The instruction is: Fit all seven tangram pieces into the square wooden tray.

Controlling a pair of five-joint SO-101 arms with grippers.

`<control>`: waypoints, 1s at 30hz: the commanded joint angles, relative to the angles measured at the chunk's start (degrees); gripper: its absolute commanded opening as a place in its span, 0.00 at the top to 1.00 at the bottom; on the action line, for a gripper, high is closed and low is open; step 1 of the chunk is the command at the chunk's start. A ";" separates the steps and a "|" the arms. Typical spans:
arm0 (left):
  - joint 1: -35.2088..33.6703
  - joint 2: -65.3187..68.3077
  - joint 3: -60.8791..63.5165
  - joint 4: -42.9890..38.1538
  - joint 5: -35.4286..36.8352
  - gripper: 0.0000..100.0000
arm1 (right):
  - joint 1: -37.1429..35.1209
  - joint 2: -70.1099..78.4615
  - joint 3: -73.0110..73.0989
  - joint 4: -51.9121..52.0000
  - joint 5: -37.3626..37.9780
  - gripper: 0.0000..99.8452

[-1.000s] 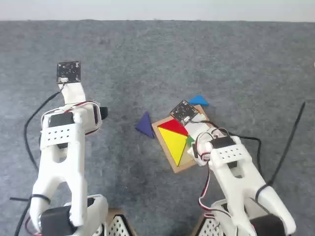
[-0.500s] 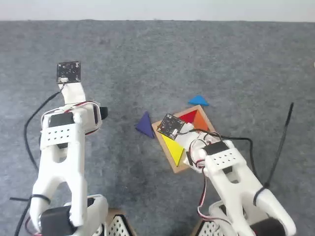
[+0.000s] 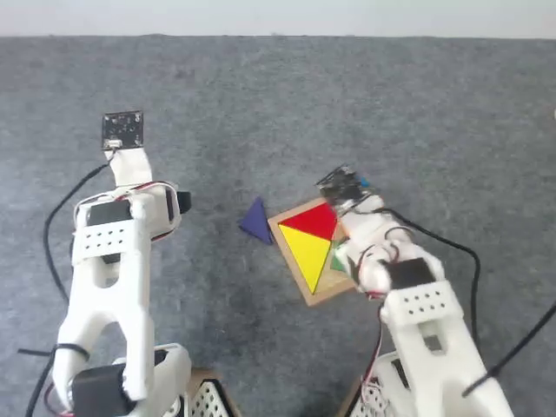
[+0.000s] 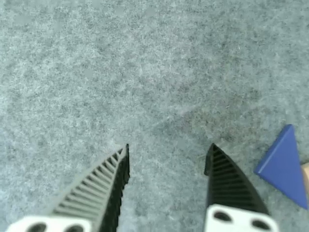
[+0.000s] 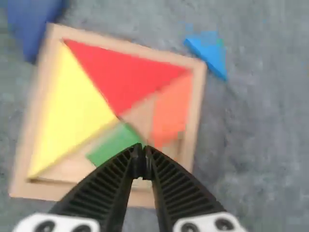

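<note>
The task looks a little past halfway. The square wooden tray [image 3: 300, 280] lies just right of the centre of the high view, turned so that one corner points toward the lower edge of the frame. Four pieces sit inside it: a large yellow triangle [image 5: 67, 113], a large red triangle [image 5: 120, 72], an orange piece [image 5: 170, 113] and a small green piece [image 5: 112, 146]. Bare wood shows between the red, orange and green pieces and along the tray edge beside the yellow one, so there are gaps to fill.

Two pieces lie loose on the grey bench [image 3: 391, 104]. The dark blue triangle [image 3: 255, 221] is just left of the tray's left corner, and the light blue triangle [image 5: 210, 50] is just off the tray's upper right edge. That makes six pieces that can be counted.

The right gripper [image 5: 142, 152] hangs over the tray's right part, above the green piece. Its jaws are pressed together with nothing between them. The left gripper [image 4: 166, 154] is over bare bench in the left part of the high view, well apart from the tray, with its jaws spread and empty. The loose triangles probably go in next.
</note>
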 commanded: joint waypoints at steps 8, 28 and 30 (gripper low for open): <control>1.41 -0.26 -0.48 -1.05 -0.44 0.76 | 5.32 17.10 -2.64 -13.49 0.09 0.99; 1.41 -0.26 -0.48 -1.05 -0.44 0.76 | 9.80 9.63 -6.07 -6.11 -3.25 0.99; 1.49 -0.26 -0.48 -1.05 -0.44 0.76 | 13.49 5.41 -6.07 -4.79 -3.16 0.99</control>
